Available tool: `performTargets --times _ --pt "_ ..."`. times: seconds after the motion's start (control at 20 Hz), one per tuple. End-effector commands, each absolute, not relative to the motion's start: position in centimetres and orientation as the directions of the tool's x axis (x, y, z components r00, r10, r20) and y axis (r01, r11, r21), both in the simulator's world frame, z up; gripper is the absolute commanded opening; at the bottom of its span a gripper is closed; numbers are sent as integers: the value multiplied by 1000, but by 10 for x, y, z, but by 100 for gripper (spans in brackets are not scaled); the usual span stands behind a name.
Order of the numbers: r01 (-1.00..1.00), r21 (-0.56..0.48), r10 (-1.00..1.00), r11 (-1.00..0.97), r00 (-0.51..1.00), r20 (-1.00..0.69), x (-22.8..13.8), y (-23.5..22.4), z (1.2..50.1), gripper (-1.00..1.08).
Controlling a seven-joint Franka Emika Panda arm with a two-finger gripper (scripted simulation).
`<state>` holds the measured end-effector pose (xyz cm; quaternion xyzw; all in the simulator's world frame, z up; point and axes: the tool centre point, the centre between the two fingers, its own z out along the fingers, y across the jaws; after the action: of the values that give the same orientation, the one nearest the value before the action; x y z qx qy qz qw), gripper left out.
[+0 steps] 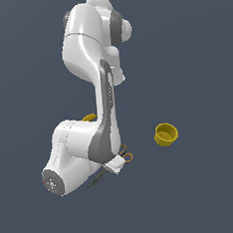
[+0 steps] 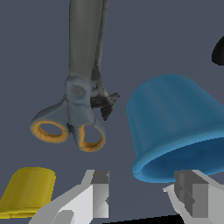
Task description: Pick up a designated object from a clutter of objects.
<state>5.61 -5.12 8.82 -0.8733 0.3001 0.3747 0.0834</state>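
**Pincer lined up at the blue cup's rim**

Dark slate-grey worktop [image 1: 198, 56] fills both views, plain and unmarked. In the wrist view the blue cup [image 2: 175, 127] lies on its side, its open mouth turned toward the fingers and its rim right at the pincer [image 2: 144, 192]. The pincer's two pale fingers [image 2: 98, 192] stand apart and hold nothing; the cup's rim sits partly in the gap, nearer one finger than the other.

Judged from this, the step in hand is the approach to the grasp, not yet the lift. The next move seems to call for centring the jaws on the cup wall or rim, then closing. The tapered wall could slip out as the fingers close.

Just beside the cup lie the grey scissors [image 2: 81, 105] with orange handle loops, near enough to be nudged. A yellow cup [image 2: 26, 192] shows at the frame's edge.

Only the wrist view shows the blue cup; in the exterior view the arm [image 1: 94, 100] hides it, leaving the scissor handles and blades visible. Both views show the yellow cup [image 1: 166, 134], well apart toward the exterior view's right.
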Motion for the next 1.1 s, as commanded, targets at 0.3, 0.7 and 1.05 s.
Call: performTargets --times 0.3,0.7,1.05 --pt "-587 80 -462 -806 538 -705 44 -44 74 28" --pt "-587 80 -462 -805 537 -706 43 -43 72 -100" --pt "-588 80 -463 -805 538 -704 43 -43 73 -100"
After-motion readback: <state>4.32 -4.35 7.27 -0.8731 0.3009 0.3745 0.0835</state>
